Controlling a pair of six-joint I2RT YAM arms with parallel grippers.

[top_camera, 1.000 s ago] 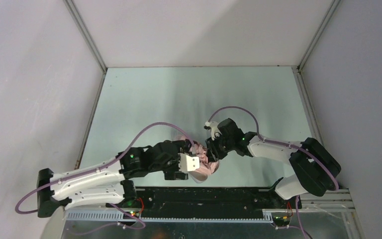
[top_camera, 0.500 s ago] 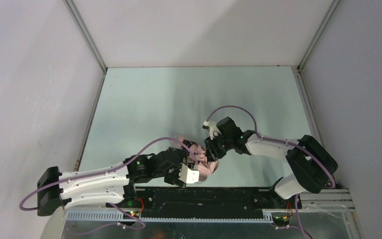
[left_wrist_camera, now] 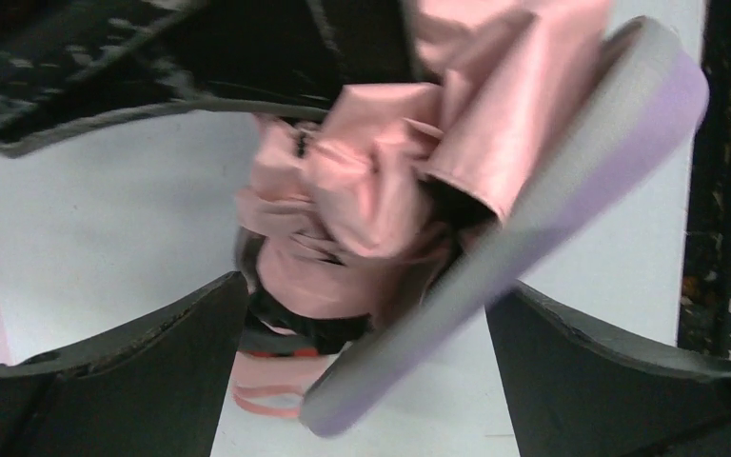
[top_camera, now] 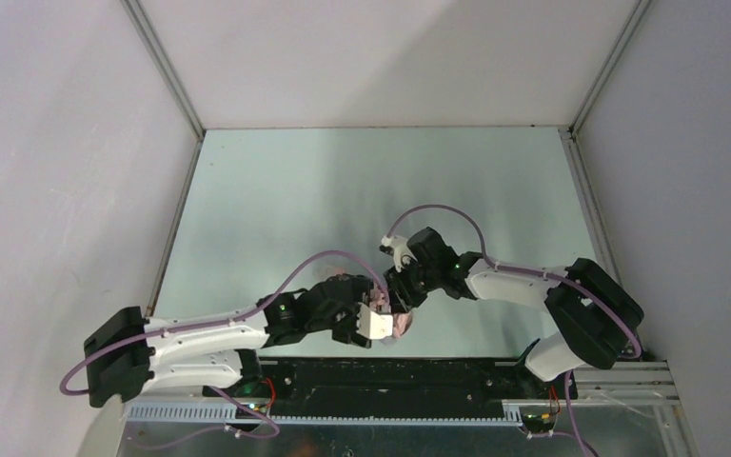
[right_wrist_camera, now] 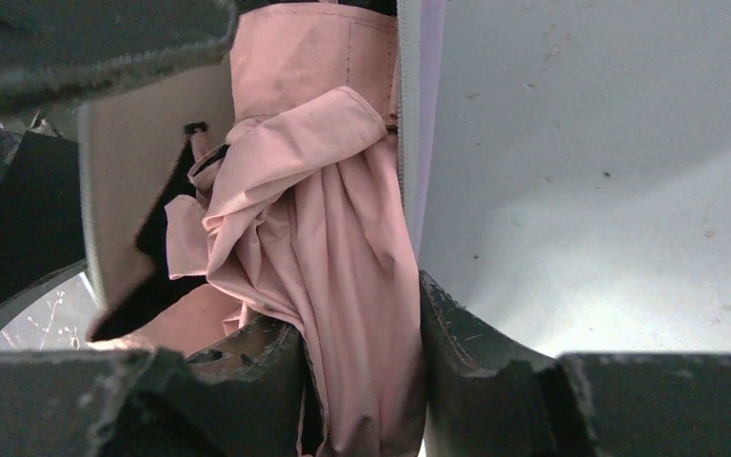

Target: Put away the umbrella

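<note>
The pale pink umbrella (top_camera: 403, 325) lies bunched near the table's front edge, between both arms. Its crumpled fabric (left_wrist_camera: 371, 181) rests against the grey-lilac hard case (left_wrist_camera: 552, 200), which stands open on the table. A small pink strap (left_wrist_camera: 266, 405) shows below the dark handle end. My left gripper (left_wrist_camera: 366, 295) is open, its fingers (left_wrist_camera: 152, 371) standing wide on either side of the umbrella and the case edge, touching neither. My right gripper (right_wrist_camera: 362, 324) is shut on a fold of the umbrella fabric (right_wrist_camera: 343, 228), beside the case rim (right_wrist_camera: 409, 114).
The pale green table (top_camera: 343, 190) stretches away behind the arms, with grey walls on three sides. A black rail (top_camera: 390, 376) runs along the near edge just below the umbrella. Purple cables (top_camera: 438, 211) loop over both wrists.
My left arm has reached further right, bringing its open gripper around the umbrella and case. The right gripper has shifted slightly left while still pinching the fabric.
</note>
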